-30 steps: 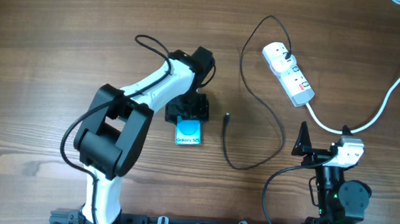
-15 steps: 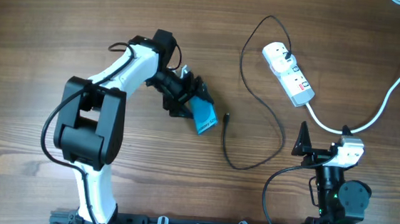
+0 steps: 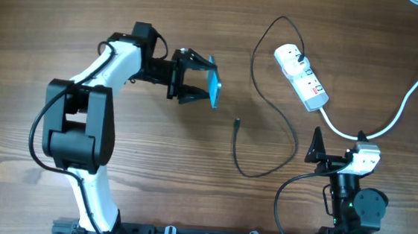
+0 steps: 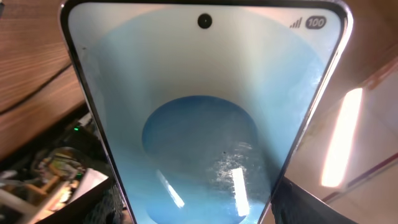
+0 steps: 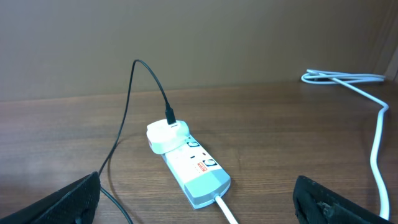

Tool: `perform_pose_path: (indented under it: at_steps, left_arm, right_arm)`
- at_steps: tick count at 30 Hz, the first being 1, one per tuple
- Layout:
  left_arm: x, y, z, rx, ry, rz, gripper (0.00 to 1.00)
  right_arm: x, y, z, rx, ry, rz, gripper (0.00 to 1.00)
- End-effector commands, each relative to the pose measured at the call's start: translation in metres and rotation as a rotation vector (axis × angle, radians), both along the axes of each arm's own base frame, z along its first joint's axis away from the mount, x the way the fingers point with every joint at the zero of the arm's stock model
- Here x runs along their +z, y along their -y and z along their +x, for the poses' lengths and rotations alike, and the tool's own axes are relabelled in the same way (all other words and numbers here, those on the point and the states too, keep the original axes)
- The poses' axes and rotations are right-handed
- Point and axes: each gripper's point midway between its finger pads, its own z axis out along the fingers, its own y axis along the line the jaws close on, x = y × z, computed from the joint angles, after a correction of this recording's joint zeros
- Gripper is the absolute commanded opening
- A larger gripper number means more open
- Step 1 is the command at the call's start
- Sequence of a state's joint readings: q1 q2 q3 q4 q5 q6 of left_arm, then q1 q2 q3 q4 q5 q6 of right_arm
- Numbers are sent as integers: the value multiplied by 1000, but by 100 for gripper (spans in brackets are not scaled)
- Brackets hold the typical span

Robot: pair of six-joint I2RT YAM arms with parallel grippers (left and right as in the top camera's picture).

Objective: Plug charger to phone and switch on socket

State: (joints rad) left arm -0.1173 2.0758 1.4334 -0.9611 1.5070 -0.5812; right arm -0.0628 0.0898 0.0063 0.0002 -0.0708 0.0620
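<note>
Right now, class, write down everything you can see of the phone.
The phone is a slim rectangle with a glossy screen, cyan from overhead. The left wrist view shows it close up: pale wallpaper with a blue disc, a punch-hole camera, signal bars, a "100" badge, a thin dark rim and light reflections. It is held up nearly edge-on to the overhead camera, clamped in the left gripper. The charger's plug tip lies apart from it.
</note>
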Motion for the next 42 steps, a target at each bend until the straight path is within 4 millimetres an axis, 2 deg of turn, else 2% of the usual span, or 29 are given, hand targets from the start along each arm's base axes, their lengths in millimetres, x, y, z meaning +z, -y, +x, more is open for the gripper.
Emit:
perform_pose_path:
  at_steps: [1,5,7,9,10,11,12,13,16,18,20,21,22,24,26,27,28,29,30,31,34,37,38,40,42]
  left_arm:
    - [28,-14,9,44,-58,-64,72]
    - [28,-18,11,56,-71,-64,72]
    - [28,-18,11,56,-69,-64,72]
    - [28,-18,11,56,-66,-64,72]
    - [28,-18,11,56,-66,-64,72]
    - [28,-18,11,56,-66,-64,72]
    - [28,-18,11,56,-66,-64,72]
    - [28,-18,11,56,-66,-64,72]
    - [28,-18,11,56,-66,-64,72]
    - [28,-18,11,56,-67,-64,72]
    - [28,-18,11,56,-67,-64,72]
    - [28,-18,11,56,-67,-64,72]
    - [28,-18,11,56,-67,-64,72]
    - [28,-18,11,56,-67,-64,72]
    - [28,-18,11,56,-67,-64,72]
    - [28,-18,11,56,-66,-64,72]
    - [28,-18,11,56,-66,-64,72]
    - [28,-18,11,56,-67,-64,72]
    - [28,-18,11,56,-67,-64,72]
    - [28,-18,11,56,-67,-64,72]
    - [28,-18,11,56,-67,-64,72]
    - [28,-18,11,56,-67,-64,72]
    - [28,-18,11,56,-67,-64,72]
    - [28,-18,11,56,-66,-64,72]
    - [28,-18,11,56,-67,-64,71]
  right_arm:
    - [0,0,0,4,3,-8,100]
    - [0,4,0,-21,3,-11,100]
    - [17,0,1,1,69,28,100]
    - [39,-47,-7,274,109,343,100]
    - [39,-71,-16,419,32,558,100]
    - [36,-83,-22,477,-56,747,100]
    - [35,-78,-19,417,-131,1049,100]
    - [44,-79,-21,441,-117,1103,100]
    - [109,-93,-44,665,103,927,100]
    - [140,-99,-50,706,133,850,100]
    - [175,-110,-54,758,136,660,100]
    - [187,-115,-51,772,99,566,100]
    - [195,-115,-38,736,-6,514,99]
    - [196,-113,-15,673,-255,466,100]
    - [208,-119,-1,683,-480,552,100]
    - [216,-122,9,695,-534,607,100]
    - [224,-130,14,762,-570,647,98]
    - [236,-144,14,922,-531,591,84]
    - [238,-159,16,1016,-531,546,83]
    - [228,-166,22,972,-575,526,82]
    - [176,-186,40,639,-728,257,86]
    - [158,-204,49,348,-787,40,86]
    - [155,-219,53,312,-786,-24,87]
    - [143,-243,61,282,-792,-53,87]
    - [125,-255,71,211,-796,-59,87]
